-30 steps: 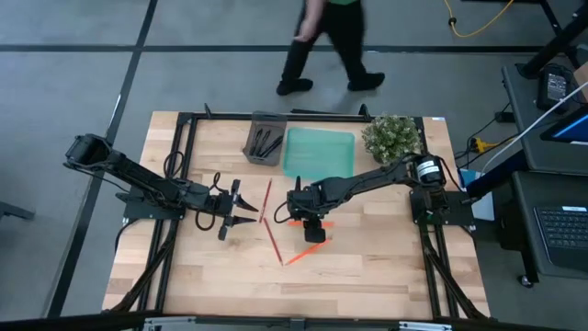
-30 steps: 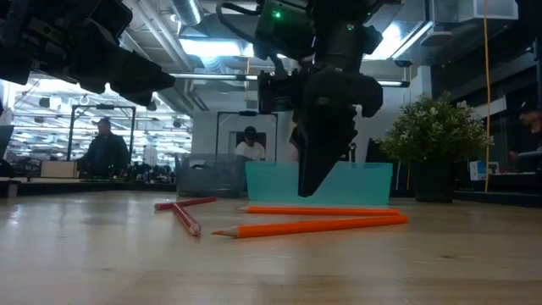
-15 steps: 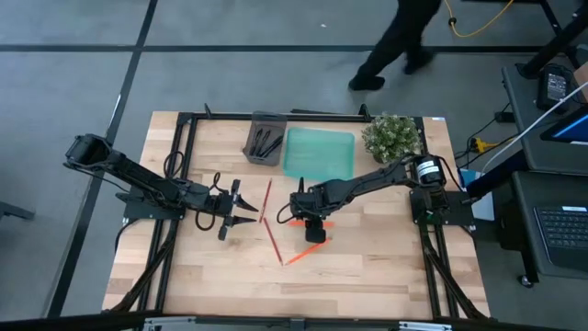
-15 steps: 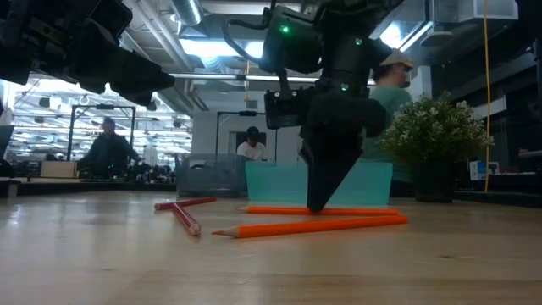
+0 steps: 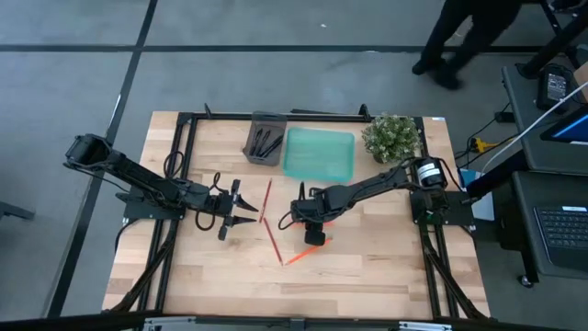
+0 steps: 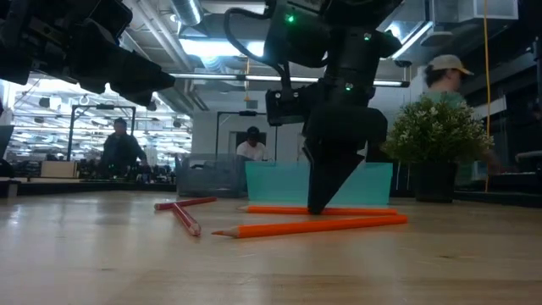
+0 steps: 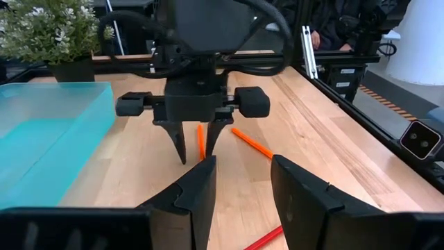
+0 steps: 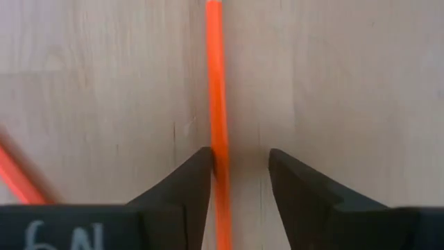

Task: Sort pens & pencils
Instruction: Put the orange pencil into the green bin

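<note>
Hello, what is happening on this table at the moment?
A two-armed robot is sorting pens and pencils. The right gripper is down at the wooden table, its open fingers straddling a thin orange pencil; it is not yet closed on it. Another orange pencil and two red pencils lie nearby. Black pens are already in the grey tray; the teal tray looks empty. The left gripper waits open.

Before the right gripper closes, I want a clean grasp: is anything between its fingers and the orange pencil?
Nothing visible. The right gripper is open, straddling the orange pencil on bare table, one finger touching or nearly touching it.
</note>
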You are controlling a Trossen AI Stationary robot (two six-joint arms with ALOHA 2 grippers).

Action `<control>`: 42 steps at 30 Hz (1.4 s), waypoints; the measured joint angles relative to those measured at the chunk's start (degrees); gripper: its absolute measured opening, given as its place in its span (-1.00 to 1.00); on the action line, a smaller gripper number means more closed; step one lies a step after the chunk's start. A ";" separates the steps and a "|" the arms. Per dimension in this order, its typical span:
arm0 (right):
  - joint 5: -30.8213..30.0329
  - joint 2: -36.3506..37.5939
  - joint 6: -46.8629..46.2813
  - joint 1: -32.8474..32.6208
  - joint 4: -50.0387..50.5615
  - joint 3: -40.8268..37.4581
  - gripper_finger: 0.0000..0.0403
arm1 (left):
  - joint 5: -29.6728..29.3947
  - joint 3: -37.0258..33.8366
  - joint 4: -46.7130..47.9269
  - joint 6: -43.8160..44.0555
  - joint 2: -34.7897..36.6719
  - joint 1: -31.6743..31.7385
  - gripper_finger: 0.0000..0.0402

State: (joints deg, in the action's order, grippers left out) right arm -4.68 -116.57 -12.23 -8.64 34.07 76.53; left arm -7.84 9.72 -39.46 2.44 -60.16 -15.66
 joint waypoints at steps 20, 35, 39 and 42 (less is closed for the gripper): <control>5.56 0.00 -1.09 -0.37 0.96 -0.04 -0.49 | 0.00 0.00 0.00 0.20 0.00 0.00 -0.34; 7.67 0.00 -1.03 -0.86 1.02 -0.04 -0.55 | 0.00 0.00 0.00 0.20 0.00 -0.01 -0.34; 7.83 0.00 -1.00 -0.83 1.00 -0.04 -0.67 | -0.01 0.00 0.00 0.20 0.00 0.00 -0.34; 7.97 0.00 -0.98 -0.85 0.78 -0.04 -0.75 | 0.00 0.00 0.00 0.20 0.00 -0.02 -0.34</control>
State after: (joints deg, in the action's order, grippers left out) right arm 3.29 -116.57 -13.21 -9.49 34.85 76.49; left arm -7.84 9.72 -39.46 2.63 -60.16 -15.68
